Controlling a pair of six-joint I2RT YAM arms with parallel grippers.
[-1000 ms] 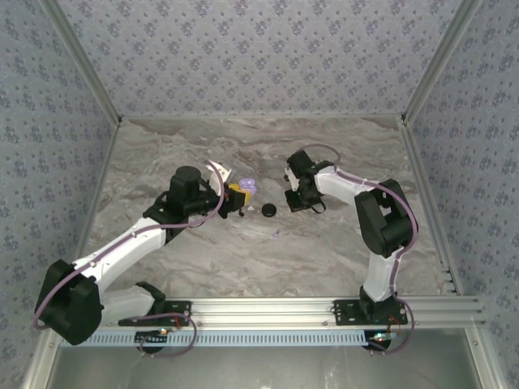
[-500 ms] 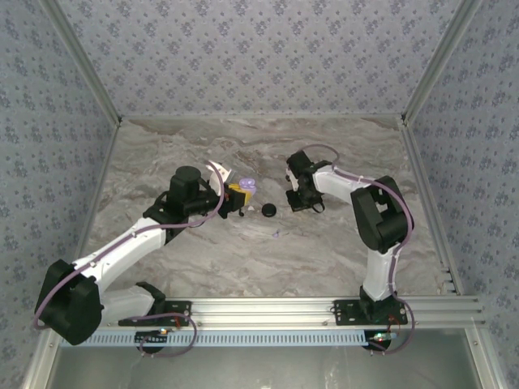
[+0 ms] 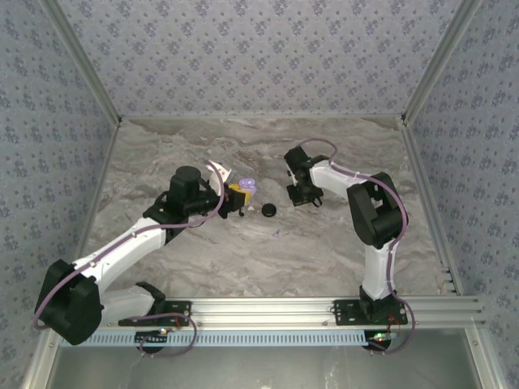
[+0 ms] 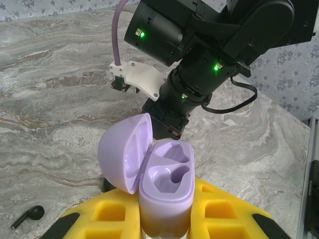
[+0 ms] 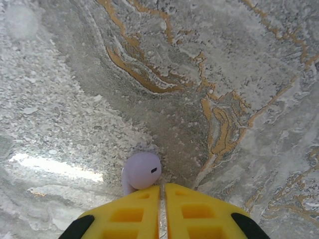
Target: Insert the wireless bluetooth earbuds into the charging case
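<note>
My left gripper (image 4: 164,216) is shut on the lilac charging case (image 4: 167,186), held upright with its lid (image 4: 123,152) swung open to the left and both wells empty. From above, the same gripper (image 3: 241,198) and case (image 3: 247,185) sit left of centre. My right gripper (image 5: 162,189) points down at the marble, its yellow fingers (image 5: 129,209) shut with only a thin slit between them. A lilac earbud (image 5: 143,170) lies on the table against the left finger's tip, not between the jaws. A small black stemmed earbud (image 4: 29,215) lies on the table left of the case.
A black round disc (image 3: 268,210) rests on the marble table (image 3: 340,243) between the two grippers. A tiny lilac speck (image 3: 276,234) lies nearer the front. The right arm's wrist (image 4: 199,74) hangs to the right of the case. Patterned walls enclose the table.
The right arm's elbow has swung left and its gripper has shifted slightly toward the far side. The left arm and the case have not moved.
</note>
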